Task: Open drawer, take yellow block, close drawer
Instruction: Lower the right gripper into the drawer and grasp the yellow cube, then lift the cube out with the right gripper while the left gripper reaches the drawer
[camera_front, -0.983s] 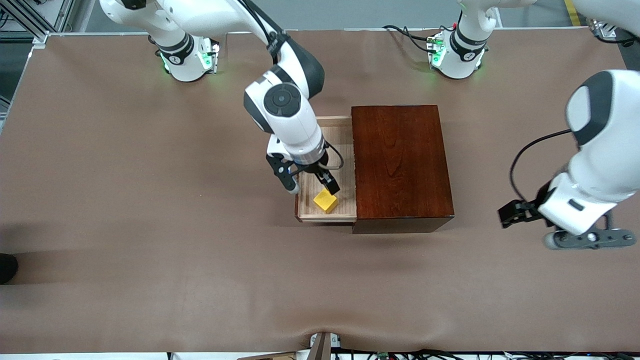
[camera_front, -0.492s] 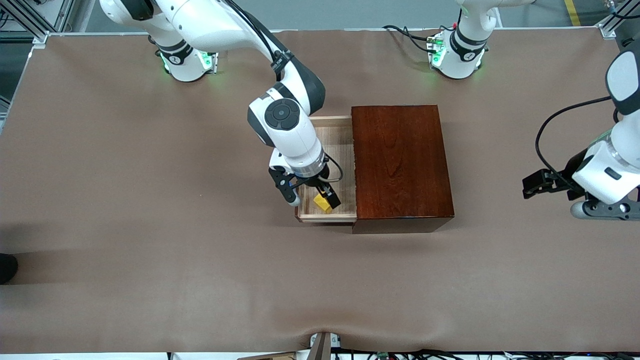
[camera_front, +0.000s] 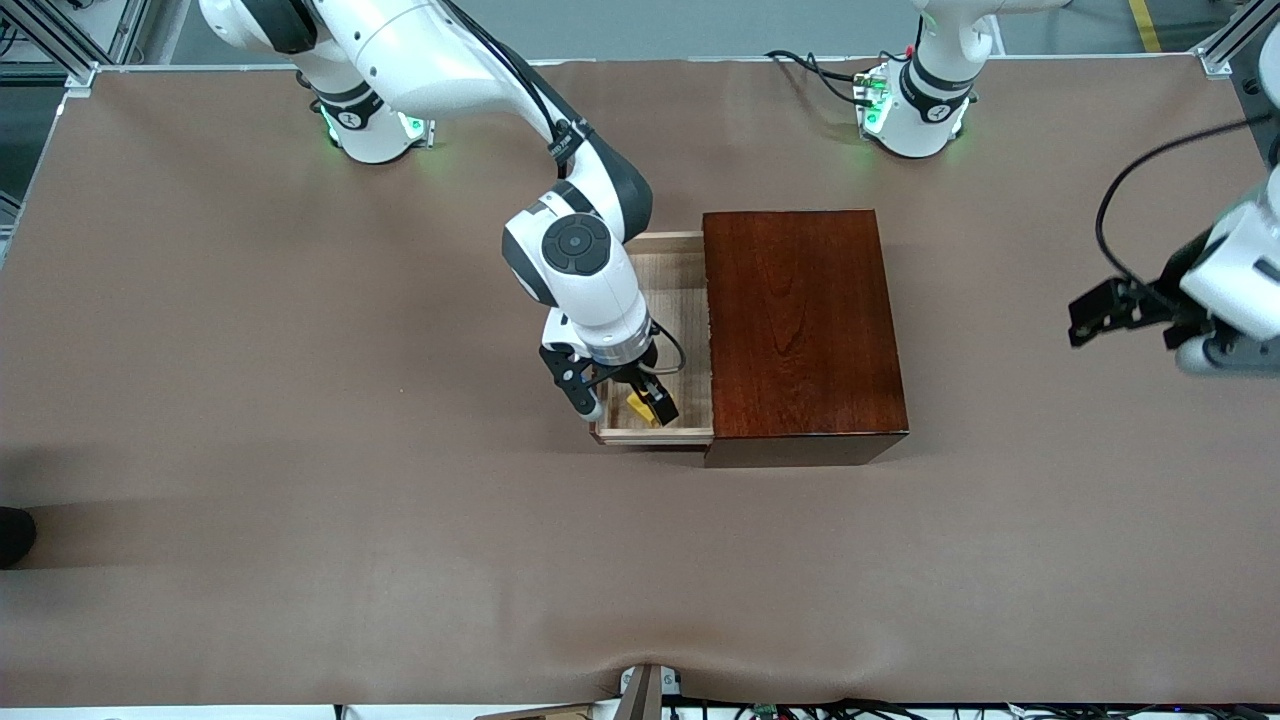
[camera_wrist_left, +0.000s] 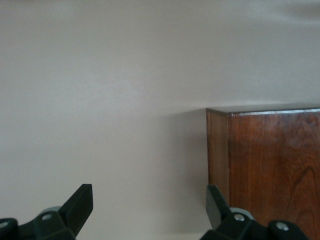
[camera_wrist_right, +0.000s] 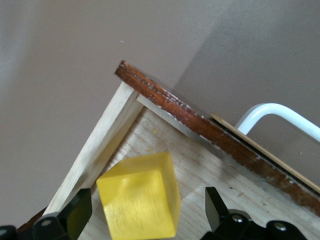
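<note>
You're at the pick: the drawer stands open, and the right gripper is down inside it, jaws open astride the yellow block. Next, close on it squarely, then lift. The left gripper is still moving, open, high above the table and well clear of the wooden box.

Whole table seen from high up, facing both bases, wooden box viewed obliquely by left wrist, drawer corner seen close by right wrist, box shared.
</note>
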